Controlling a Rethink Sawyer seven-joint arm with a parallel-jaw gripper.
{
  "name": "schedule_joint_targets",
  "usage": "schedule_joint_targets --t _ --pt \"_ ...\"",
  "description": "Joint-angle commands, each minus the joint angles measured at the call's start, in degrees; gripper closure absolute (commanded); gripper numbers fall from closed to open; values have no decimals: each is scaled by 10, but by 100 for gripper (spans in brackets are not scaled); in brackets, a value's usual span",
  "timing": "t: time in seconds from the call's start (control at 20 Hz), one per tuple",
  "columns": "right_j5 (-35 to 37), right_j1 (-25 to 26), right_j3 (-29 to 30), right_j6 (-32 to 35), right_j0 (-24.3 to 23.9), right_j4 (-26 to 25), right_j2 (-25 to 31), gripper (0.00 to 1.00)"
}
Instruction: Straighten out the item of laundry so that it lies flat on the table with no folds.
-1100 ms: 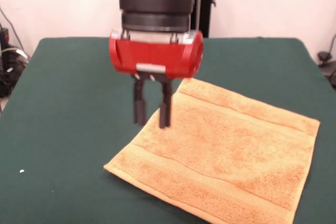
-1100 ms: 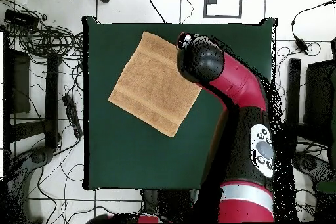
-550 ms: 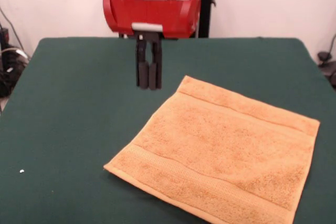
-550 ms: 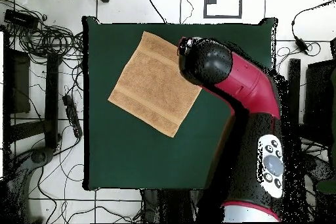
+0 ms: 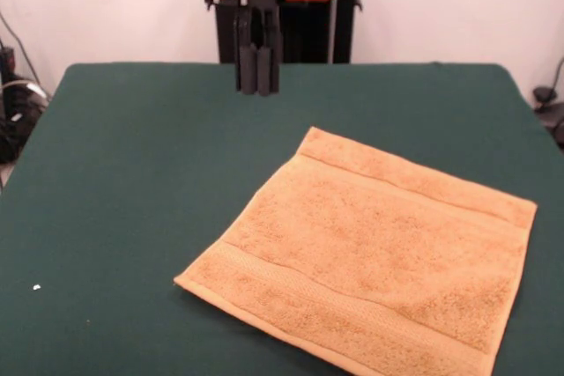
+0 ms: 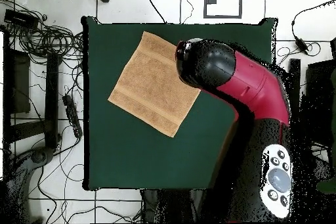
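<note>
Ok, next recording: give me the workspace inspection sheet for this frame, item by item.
Surface: dark green table, bare apart from the towel and a small white speck.
Job's things: golden-orange towel lies spread flat, set at an angle to the table's edges, no folds seen.
Clutter: nothing seen on the table beyond the speck.
Claw: claw raised above the table near the towel's left corner, fingers together, holding nothing.
Cables: tangled cables on the floor beside the table.
Surroundings: tiled floor, dark equipment by the table's side.
</note>
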Motion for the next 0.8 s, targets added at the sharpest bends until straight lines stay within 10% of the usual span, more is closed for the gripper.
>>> schedule_joint_targets --t 0.05,0.8 --pt "122 -36 29 32 6 -50 16 100" --pt "180 -97 29 -14 -38 -114 51 100"
